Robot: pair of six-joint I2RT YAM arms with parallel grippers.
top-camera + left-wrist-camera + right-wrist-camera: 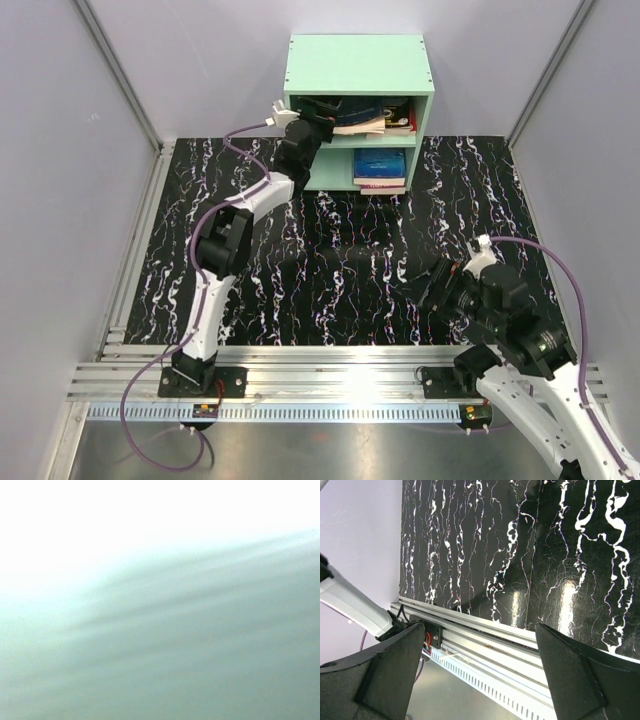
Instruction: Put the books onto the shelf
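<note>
Seems nearly done: books in both shelf compartments, none seen on mat. Cannot tell state of left gripper inside upper one; right gripper spread, empty.

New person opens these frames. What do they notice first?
The mint-green shelf at the far edge of the table, with books lying in both compartments. The left arm stretches up to the upper compartment's left side, its wrist view a green blur. The right gripper hangs open over the near right of the table.
</note>
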